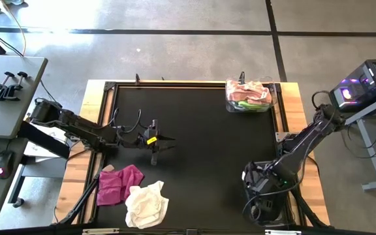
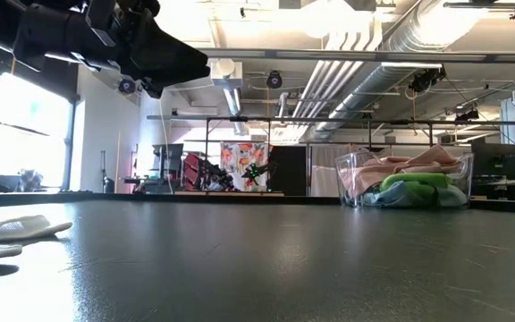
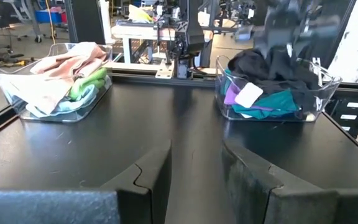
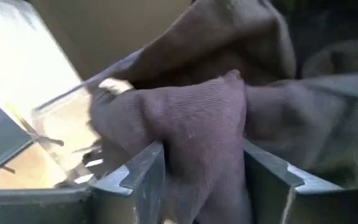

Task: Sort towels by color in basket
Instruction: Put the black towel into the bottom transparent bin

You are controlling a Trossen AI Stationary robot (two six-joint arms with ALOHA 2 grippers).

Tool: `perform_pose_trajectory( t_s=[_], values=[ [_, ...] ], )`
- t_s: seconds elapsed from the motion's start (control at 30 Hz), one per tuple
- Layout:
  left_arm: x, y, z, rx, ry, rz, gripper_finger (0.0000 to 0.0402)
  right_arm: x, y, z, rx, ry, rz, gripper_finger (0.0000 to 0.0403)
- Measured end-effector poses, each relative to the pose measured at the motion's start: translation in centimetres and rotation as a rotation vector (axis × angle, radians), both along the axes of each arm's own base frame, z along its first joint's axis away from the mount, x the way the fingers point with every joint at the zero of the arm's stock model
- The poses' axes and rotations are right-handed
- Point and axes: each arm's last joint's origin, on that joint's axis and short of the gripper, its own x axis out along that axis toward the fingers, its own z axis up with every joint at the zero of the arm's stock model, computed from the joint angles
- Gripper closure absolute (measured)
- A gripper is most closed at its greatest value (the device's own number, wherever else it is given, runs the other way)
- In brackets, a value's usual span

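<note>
Down in the near-right basket point(image 3: 328, 84) with the right hand point(image 4: 204, 162): fingers point(image 4: 145, 171) spread apart, a fold of dark purplish cloth point(image 4: 191, 118) lying between them and touching both. Cannot tell whether that fold is pinched at all (looks slack).

Over to the left hand point(image 1: 164, 139): hanging above the left-centre of the tabletop point(image 1: 201, 163), open, nothing between the fingers point(image 3: 148, 177), pointed across the bare mat toward both baskets.

Counted: two hands, two clear baskets, two loose towels.

In the near-right basket: black towel point(image 3: 272, 65) heaped on top, purple point(image 3: 232, 94) and teal point(image 3: 278, 102) beneath, plus a small white patch (tag or cloth, cannot tell). Mostly hidden under the right arm from above.

In the far basket point(image 1: 229, 104), at the far right corner of the tabletop: peach-pink towel point(image 1: 248, 89) uppermost, lime green point(image 3: 87, 84) and pale blue point(image 3: 48, 111) under it.

Loose at the near left: magenta towel point(image 1: 118, 185) and cream towel point(image 1: 147, 203), crumpled, touching at their edges, the cream one nearer the front edge. Both just below the left hand in the overhead view, apart from it.

Between the loose pair and the baskets: wide bare black mat, unobstructed through the middle. Wooden border showing along the left and right sides; far basket close against the back rail.
</note>
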Motion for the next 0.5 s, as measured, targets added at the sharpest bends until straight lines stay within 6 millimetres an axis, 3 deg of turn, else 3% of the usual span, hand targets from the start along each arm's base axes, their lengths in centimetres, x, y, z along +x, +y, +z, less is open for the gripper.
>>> perform_pose_trajectory(
  t_s=[0.13,0.23,0.33,0.5],
  values=[
    [0.0,0.0,0.0,0.000,0.000,0.000,0.0278,-0.2,0.0,3.4,-0.049,0.009,-0.055,0.0222],
    [0.0,0.0,0.0,0.000,0.001,-0.001,0.0278,-0.9,-0.5,4.2,-0.127,0.050,-0.123,0.0232],
    [0.0,0.0,0.0,0.000,0.001,-0.002,0.0278,-1.3,-0.9,3.2,-0.181,0.102,-0.158,0.0245],
    [0.0,0.0,-0.1,0.001,0.009,-0.001,0.0278,-2.2,-1.7,-0.2,-0.249,0.202,-0.157,0.0277]
  ],
)
